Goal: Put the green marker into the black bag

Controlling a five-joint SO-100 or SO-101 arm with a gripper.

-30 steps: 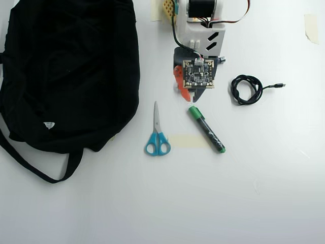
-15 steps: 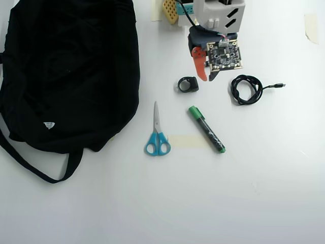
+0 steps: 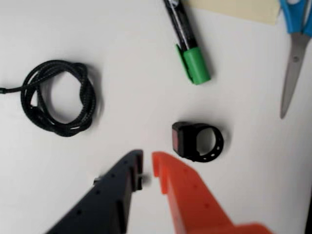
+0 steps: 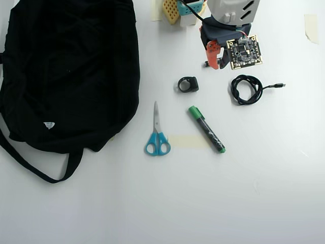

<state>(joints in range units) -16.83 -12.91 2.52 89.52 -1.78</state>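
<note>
The green marker [image 4: 206, 128] lies flat on the white table, black barrel with a green cap [image 3: 195, 66] and a green end. In the wrist view its cap end sits at the top centre, beyond my gripper [image 3: 147, 168]. The gripper's black and orange fingers stand nearly together with only a thin slit between them and hold nothing. In the overhead view the gripper [image 4: 217, 65] hovers near the arm's base, well above the marker in the picture. The black bag [image 4: 71, 71] fills the upper left of the overhead view, with its strap [image 4: 30, 162] and white tag [image 4: 49, 124].
A black ring-shaped clip [image 3: 197, 141] [image 4: 188, 84] lies just ahead of the fingertips. A coiled black cable [image 3: 58, 97] [image 4: 246, 89] lies to the side. Blue-handled scissors [image 4: 157, 133] [image 3: 295, 48] and a pale yellow tape strip [image 4: 185, 141] lie between marker and bag.
</note>
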